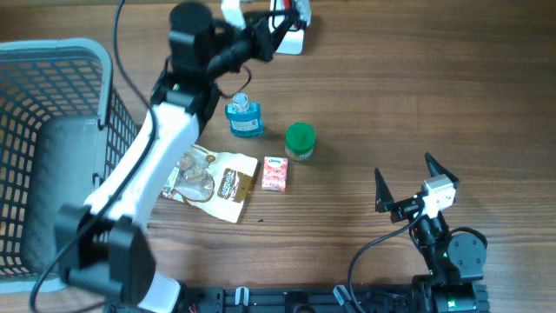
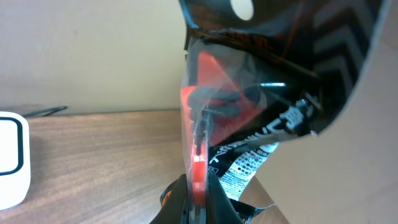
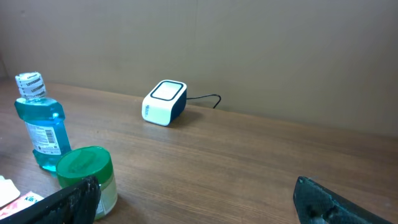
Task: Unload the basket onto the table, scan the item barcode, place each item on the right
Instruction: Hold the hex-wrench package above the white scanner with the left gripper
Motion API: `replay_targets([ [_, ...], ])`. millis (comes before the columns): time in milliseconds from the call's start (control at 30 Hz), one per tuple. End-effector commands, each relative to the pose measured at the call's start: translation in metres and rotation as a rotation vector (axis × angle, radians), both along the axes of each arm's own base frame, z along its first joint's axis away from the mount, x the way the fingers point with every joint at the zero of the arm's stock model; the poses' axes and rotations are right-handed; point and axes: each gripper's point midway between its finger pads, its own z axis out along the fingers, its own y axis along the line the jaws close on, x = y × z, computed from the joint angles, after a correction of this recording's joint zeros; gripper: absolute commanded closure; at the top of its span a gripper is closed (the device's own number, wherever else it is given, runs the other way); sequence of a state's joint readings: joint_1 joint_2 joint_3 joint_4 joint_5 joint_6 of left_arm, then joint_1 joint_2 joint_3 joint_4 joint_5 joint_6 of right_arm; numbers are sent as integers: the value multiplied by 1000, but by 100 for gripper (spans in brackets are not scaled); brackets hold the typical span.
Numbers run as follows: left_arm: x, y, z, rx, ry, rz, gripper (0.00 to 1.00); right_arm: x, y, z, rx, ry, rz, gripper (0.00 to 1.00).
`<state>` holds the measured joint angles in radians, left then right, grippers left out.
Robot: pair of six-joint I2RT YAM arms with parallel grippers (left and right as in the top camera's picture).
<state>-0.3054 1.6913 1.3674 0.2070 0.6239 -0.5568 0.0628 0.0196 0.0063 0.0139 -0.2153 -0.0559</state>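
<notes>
The item is a black, red and clear plastic packet (image 2: 249, 118). My left gripper (image 2: 198, 193) is shut on its lower edge and holds it upright in the air. In the overhead view that gripper (image 1: 265, 30) is at the far edge of the table, with the packet (image 1: 294, 10) over the white and navy scanner (image 1: 292, 41). The scanner (image 2: 11, 160) shows at the left of the left wrist view, and the scanner (image 3: 165, 101) also stands far off in the right wrist view. My right gripper (image 1: 408, 181) hangs open and empty at the near right.
A grey wire basket (image 1: 87, 48) fills the left side. On the table lie a blue mouthwash bottle (image 1: 244, 117), a green-lidded jar (image 1: 301, 141), a pink tissue pack (image 1: 275, 174) and a brown snack bag (image 1: 213, 178). A cable runs from the scanner.
</notes>
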Motion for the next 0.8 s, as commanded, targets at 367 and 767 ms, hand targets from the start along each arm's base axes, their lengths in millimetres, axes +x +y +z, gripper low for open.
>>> replay_targets([
  [367,117,56,-10,229,-66,519,96,0,-1,1,10,-4,-4,0],
  [767,138,49,-110,726,-143,607,96,0,-1,1,11,-4,-4,0],
])
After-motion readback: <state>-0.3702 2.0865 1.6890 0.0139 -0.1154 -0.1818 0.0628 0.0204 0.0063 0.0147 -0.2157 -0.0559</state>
